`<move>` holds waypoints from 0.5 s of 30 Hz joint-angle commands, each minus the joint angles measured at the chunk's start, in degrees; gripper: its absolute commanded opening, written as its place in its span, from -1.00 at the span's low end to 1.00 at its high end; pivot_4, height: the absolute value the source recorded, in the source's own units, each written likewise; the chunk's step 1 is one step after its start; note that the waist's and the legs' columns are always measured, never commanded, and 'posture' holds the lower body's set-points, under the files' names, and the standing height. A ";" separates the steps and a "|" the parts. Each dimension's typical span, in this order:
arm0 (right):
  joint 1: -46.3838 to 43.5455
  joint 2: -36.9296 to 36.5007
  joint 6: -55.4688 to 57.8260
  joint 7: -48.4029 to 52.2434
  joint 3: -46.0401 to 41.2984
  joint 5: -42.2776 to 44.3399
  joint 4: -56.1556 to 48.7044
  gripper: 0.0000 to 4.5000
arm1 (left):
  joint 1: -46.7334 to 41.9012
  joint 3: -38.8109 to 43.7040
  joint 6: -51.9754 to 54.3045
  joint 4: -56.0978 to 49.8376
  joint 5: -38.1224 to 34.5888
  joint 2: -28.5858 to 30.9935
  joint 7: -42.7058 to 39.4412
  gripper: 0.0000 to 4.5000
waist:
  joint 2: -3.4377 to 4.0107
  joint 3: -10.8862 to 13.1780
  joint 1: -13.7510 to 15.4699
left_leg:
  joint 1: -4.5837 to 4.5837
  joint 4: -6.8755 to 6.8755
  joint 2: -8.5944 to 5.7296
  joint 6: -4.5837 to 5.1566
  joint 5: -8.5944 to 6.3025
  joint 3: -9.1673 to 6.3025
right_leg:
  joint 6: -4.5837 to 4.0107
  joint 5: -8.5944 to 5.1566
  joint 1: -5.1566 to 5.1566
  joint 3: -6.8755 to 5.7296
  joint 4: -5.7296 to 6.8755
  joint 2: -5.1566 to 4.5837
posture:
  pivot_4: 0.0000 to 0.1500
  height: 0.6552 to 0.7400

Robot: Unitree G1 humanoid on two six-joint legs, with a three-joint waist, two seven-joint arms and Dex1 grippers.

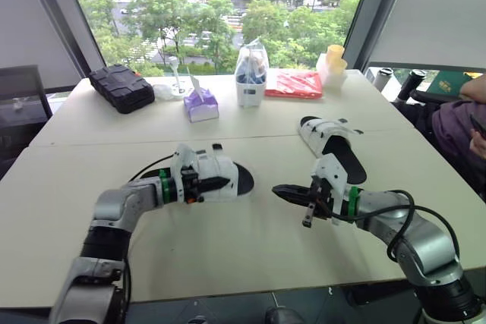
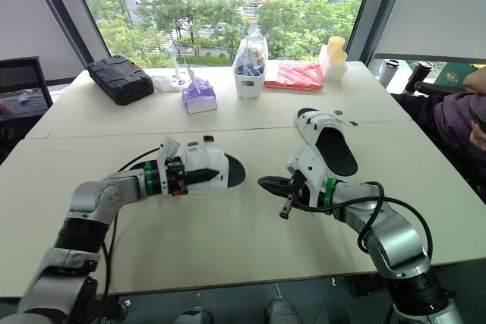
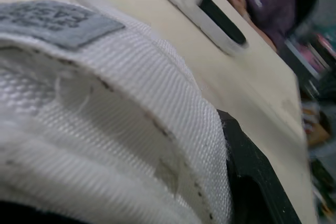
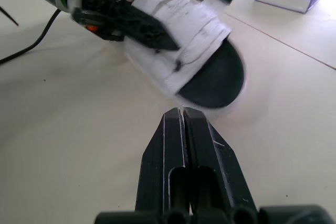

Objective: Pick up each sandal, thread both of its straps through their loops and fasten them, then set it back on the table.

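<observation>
The worktop [image 1: 243, 252] carries two sandals. The far sandal [image 1: 328, 140] lies flat by the right arm. The near sandal [image 1: 220, 166] is in the middle, with the left gripper [image 1: 222, 183] clamped on its strap, moving it quickly. The right gripper [image 1: 279, 189] is pinched together and empty, and it points at that sandal.

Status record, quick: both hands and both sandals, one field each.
left hand: shut on the near sandal's white straps
right hand: shut, empty, tips facing the near sandal, apart from it
near sandal: in the left hand, black sole end toward the right hand
far sandal: lying on the table beyond the right hand, untouched
</observation>
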 commanded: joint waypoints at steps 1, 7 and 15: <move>-3.99 2.83 -4.40 -4.67 -2.39 -2.07 2.98 -1.00 | -5.49 7.14 -10.47 -3.31 1.07 -8.51 16.89 -0.77 | -0.01 0.00 0.32 | 0.00 0.07 0.00 0.00 0.00 0.02 | 0.06 0.06 0.04 0.02 -0.05 0.00 | 1.00 1.00; -8.11 5.78 -7.96 -6.91 -1.07 -3.74 6.91 -1.00 | -15.22 14.16 -34.56 14.35 3.95 -21.26 31.58 -0.77 | -0.01 0.00 0.68 | 0.07 0.10 -0.05 -0.03 0.02 0.09 | 0.11 0.21 0.17 0.08 -0.19 0.01 | 1.00 1.00; -10.04 7.34 -9.73 -7.20 -0.01 -4.91 9.16 -1.00 | -24.93 20.00 -47.55 44.53 2.39 -19.33 26.30 -0.23 | -0.01 0.00 0.35 | 0.02 0.01 -0.06 0.00 0.01 0.14 | 0.14 0.22 0.14 0.08 -0.22 0.02 | 1.00 1.00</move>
